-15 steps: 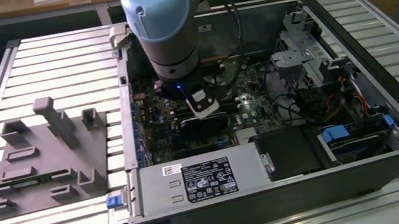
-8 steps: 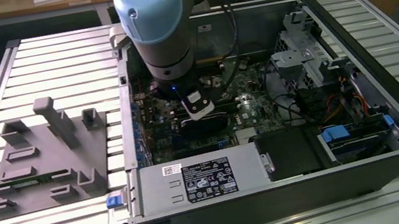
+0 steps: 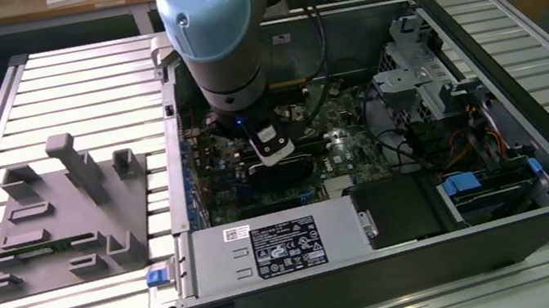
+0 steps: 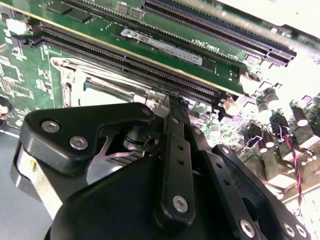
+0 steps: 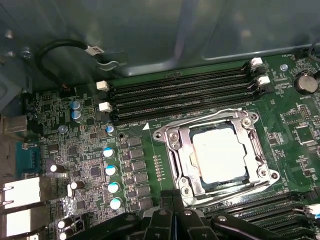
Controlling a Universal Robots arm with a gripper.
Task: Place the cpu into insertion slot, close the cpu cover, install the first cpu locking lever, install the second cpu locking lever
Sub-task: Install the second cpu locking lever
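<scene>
Gripper [image 5: 175, 212], fingers drawn together, is held just beside the insertion slot [image 5: 175, 165], where the cpu [image 5: 219, 156] is seated and framed by the lowered cpu cover [image 5: 187, 152]; whether the tips grip anything is hidden.

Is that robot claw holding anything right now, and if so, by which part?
It cannot be told. The gripper sits at the edge of the socket, where the cpu already lies under the cpu cover, but whether the tips grip anything is hidden.
</scene>
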